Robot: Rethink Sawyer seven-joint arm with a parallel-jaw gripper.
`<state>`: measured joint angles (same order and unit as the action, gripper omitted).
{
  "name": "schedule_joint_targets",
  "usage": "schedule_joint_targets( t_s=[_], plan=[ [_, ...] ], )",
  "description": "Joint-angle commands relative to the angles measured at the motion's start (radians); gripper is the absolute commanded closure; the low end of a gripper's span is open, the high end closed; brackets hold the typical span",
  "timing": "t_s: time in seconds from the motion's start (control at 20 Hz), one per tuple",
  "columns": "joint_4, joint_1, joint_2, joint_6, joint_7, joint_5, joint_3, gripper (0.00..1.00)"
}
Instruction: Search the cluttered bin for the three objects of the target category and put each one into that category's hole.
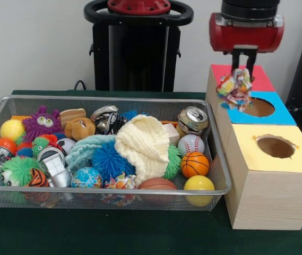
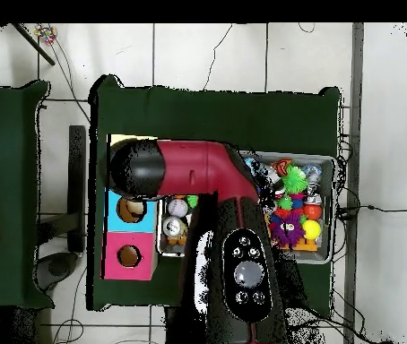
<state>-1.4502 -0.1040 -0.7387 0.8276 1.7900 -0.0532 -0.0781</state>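
The red and black gripper (image 1: 243, 68) pinches a crumpled bundle of colourful printed paper, suspended above the blue-topped box (image 1: 278, 114), left of its hole. The yellow-topped box's hole (image 1: 275, 146) lies nearer; the silver wire-mesh bin (image 1: 103, 198) stands left.

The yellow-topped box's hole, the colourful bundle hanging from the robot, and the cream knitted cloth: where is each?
hole (image 1: 275, 146): front view, dark middle of the opening.
colourful bundle (image 1: 235, 88): front view, middle of the bundle, below the gripper.
cream knitted cloth (image 1: 144, 142): front view, middle of its folds.
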Motion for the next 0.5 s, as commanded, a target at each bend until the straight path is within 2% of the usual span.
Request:
schedule_joint_targets(
  t_s=[0.05,0.25,0.5],
  plan=[
    [0.218,0.095,0.176,0.011,0.333,0.007,0.065,1.0],
    [0.257,0.136,0.219,0.005,0.357,0.019,0.104,1.0],
    [0.267,0.16,0.251,-0.026,0.363,0.033,0.131,1.0]
  ],
)
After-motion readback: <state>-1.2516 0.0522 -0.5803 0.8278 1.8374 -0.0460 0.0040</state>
